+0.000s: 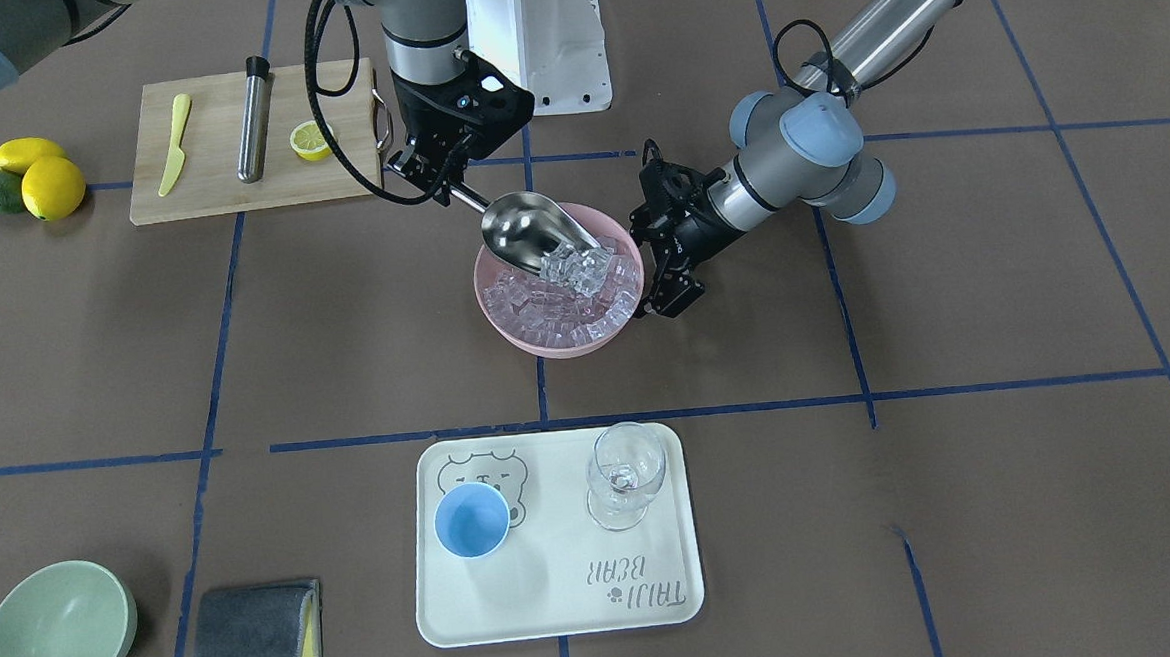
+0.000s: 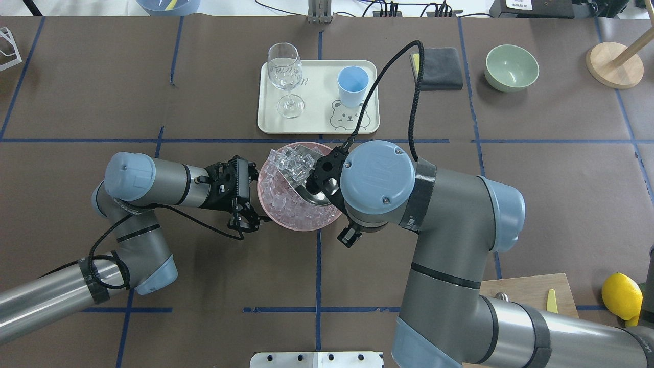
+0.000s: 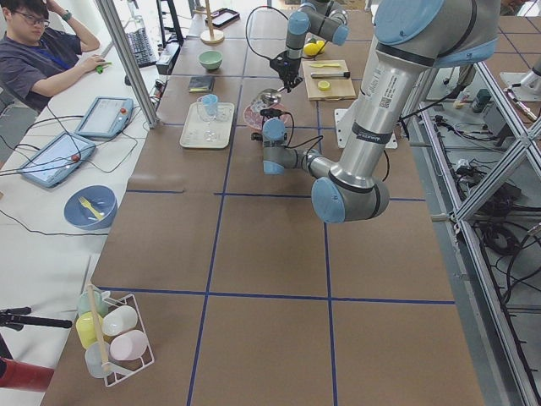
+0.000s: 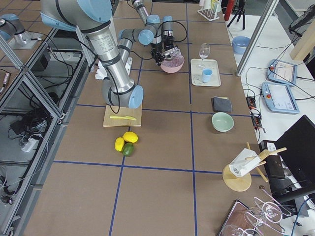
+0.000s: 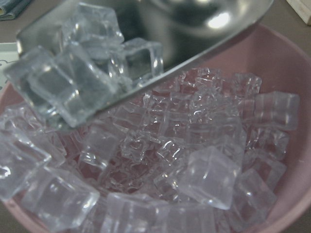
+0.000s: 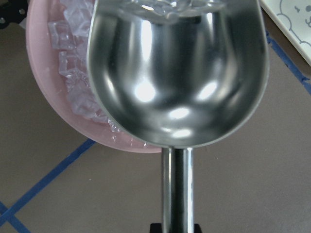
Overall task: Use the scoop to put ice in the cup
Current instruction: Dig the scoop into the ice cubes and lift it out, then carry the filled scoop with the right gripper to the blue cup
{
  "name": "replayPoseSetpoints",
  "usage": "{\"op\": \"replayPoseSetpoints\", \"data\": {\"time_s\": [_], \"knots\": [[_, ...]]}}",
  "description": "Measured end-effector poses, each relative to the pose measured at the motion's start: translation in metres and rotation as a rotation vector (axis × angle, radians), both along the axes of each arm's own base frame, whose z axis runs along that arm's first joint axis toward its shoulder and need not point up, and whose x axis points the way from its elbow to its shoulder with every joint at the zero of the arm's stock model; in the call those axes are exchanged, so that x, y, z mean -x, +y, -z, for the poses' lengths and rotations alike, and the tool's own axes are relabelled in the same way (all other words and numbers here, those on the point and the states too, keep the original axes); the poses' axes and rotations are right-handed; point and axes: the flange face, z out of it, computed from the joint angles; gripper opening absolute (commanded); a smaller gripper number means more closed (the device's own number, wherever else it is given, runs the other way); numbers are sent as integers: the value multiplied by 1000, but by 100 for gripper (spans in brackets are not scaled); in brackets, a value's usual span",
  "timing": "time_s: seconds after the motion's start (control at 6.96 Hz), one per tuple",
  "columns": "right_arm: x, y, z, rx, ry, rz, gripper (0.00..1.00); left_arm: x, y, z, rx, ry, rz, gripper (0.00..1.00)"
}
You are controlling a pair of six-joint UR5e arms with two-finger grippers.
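My right gripper (image 1: pixel 437 181) clenches the shiny steel scoop (image 1: pixel 520 227) holding clear ice cubes (image 1: pixel 582 267); my left gripper (image 1: pixel 647 310) is open beside the round pink bowl (image 1: pixel 536 349).

You get bright, even light from above in all the fixed views; the brown counter (image 1: pixel 993 277) shows no hot spots, and shadows are soft and short, as beside the cup (image 1: pixel 471 520) and under the pink bowl (image 1: pixel 536 349). Both side views bend straight lines toward their edges. In your left wrist view the nearest ice (image 5: pixel 68 87) is soft and out of focus, while cubes deeper in look somewhat sharper. In the right wrist view the scoop (image 6: pixel 177 73) carries white glare spots and streaked reflections, and its handle blurs at the bottom edge
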Motion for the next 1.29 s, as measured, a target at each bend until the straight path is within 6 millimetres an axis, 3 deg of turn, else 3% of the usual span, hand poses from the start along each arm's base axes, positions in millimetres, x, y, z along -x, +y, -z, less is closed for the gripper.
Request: {"op": "replayPoseSetpoints", "data": {"time_s": [0.29,0.57,0.86,1.29], "knots": [[-23,-19,4,40,-15,-86,0,0,0,0,0,0,0,100],[-56,-58,-3,66,47,-138,0,0,0,0,0,0,0,100],[-95,-106,-16,57,122,-79,0,0,0,0,0,0,0,100],[-106,-192,-33,99,217,-13,0,-1,0,1,-1,2,-1,100]]}}
